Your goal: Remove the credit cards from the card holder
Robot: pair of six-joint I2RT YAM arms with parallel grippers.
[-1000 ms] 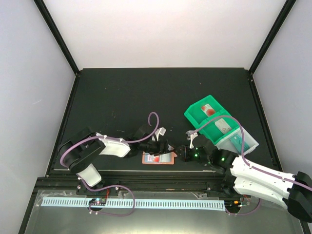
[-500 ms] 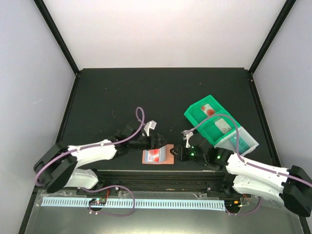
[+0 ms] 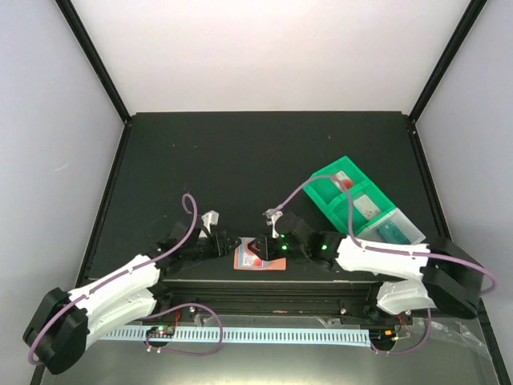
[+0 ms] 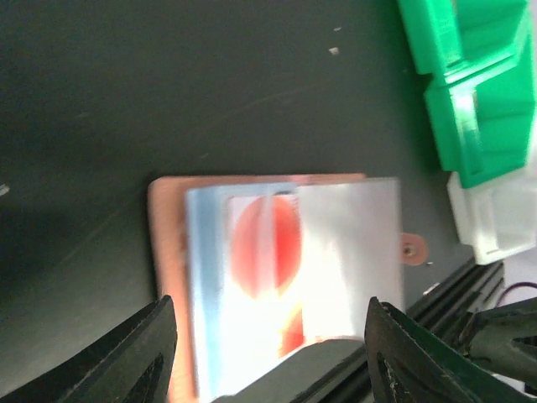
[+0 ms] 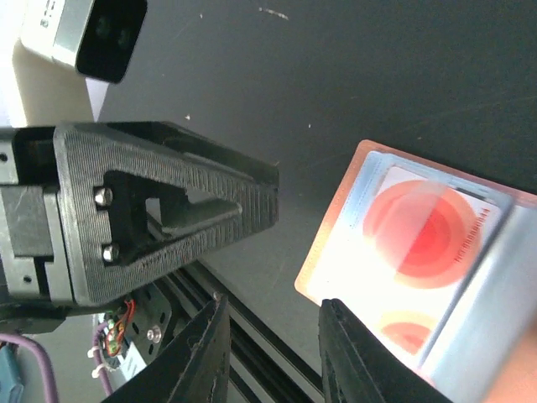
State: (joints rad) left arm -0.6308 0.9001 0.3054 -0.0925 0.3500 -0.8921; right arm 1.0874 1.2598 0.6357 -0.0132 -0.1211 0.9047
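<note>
The card holder (image 3: 260,259) lies open and flat near the table's front edge, salmon-orange with pale blue pockets (image 4: 205,277). A white credit card with red circles (image 5: 424,231) shows in a pocket. In the left wrist view the holder (image 4: 168,218) lies ahead of my left gripper (image 4: 268,311), whose jaws stand wide open at its left end (image 3: 231,246). My right gripper (image 3: 258,247) hovers over the holder from the right. Its jaws (image 5: 273,336) are open a little with only table and rail between them, and one finger (image 5: 348,353) stands at the holder's near corner.
A green compartment bin (image 3: 346,200) with a pale tray (image 3: 393,233) attached stands right of the holder and holds a few cards. It also shows in the left wrist view (image 4: 478,84). The table's front rail (image 3: 264,281) runs just below the holder.
My left gripper has pulled back from over the holder to its left side and its jaws have narrowed a little. My right gripper has moved left onto the holder.
</note>
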